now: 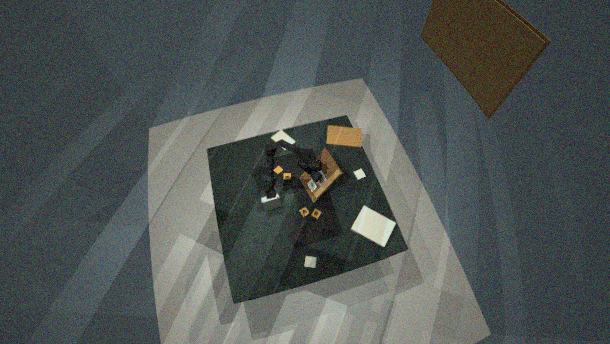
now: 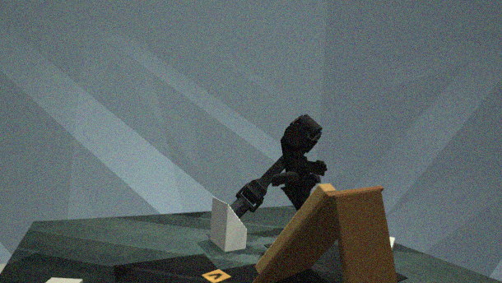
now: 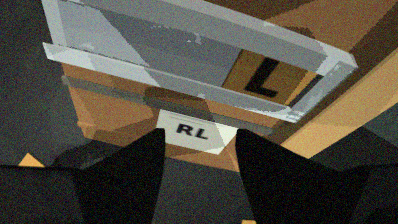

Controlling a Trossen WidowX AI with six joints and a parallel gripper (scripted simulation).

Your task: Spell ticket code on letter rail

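The brown board [image 1: 327,159] [image 2: 364,234] stands tilted. Its pale grey rail [image 3: 110,71] holds an L tile [image 3: 265,77] near the right end in the wrist view; the rest of the rail to its left shows no tile. The ticket [image 3: 192,132] below the rail reads RL. My gripper [image 3: 200,137] is partly open, with nothing between its fingers, in front of the ticket. In the exterior view the fingertips are hidden behind the board. Loose orange tiles [image 1: 278,170] [image 1: 287,176] lie left of the board, and two more [image 1: 304,212] [image 1: 316,213] lie below it; their letters are unclear.
An orange block [image 1: 344,136], a large cream block [image 1: 373,226], small pale pads [image 1: 359,174] [image 1: 310,261] and a cream angular piece [image 1: 283,137] lie around the board on the dark counter top [image 1: 250,250]. A pale wedge-shaped block [image 2: 228,230] stands near the arm.
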